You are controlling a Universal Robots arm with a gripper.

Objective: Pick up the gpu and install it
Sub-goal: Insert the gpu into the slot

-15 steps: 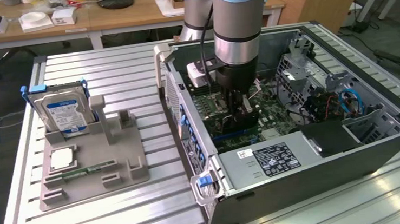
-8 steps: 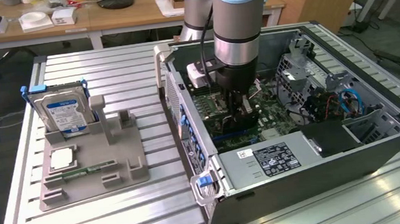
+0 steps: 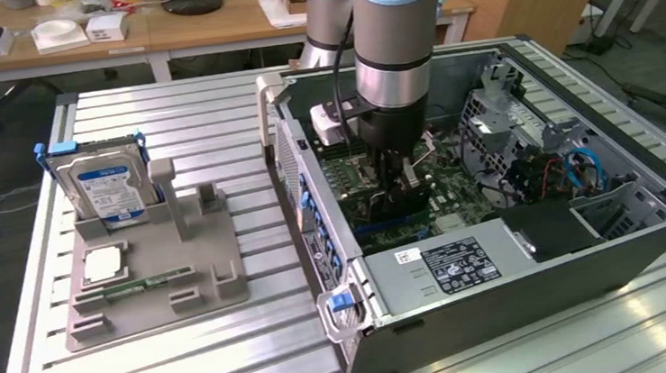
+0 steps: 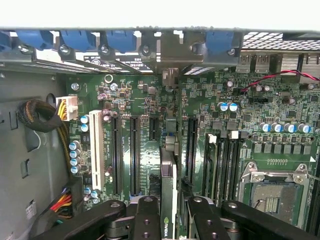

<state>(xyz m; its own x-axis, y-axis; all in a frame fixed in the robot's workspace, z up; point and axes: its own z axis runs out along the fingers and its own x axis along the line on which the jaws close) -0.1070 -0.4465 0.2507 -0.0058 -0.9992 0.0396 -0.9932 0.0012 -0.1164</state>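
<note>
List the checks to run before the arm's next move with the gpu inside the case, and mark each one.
1. Grip: the gpu stands edge-on between the fingers of the gripper: ok.
2. Position: the gripper is inside the open computer case, over the motherboard: ok.
3. Alignment: the card runs parallel to the black expansion slots: ok.
4. Seating: whether the card's lower edge is down in a slot: cannot tell.
5. Cables: the red and black wire lies apart from the card: ok.

Thin dark gpu (image 4: 169,200), upright, edge-on above motherboard (image 4: 280,100).
</note>
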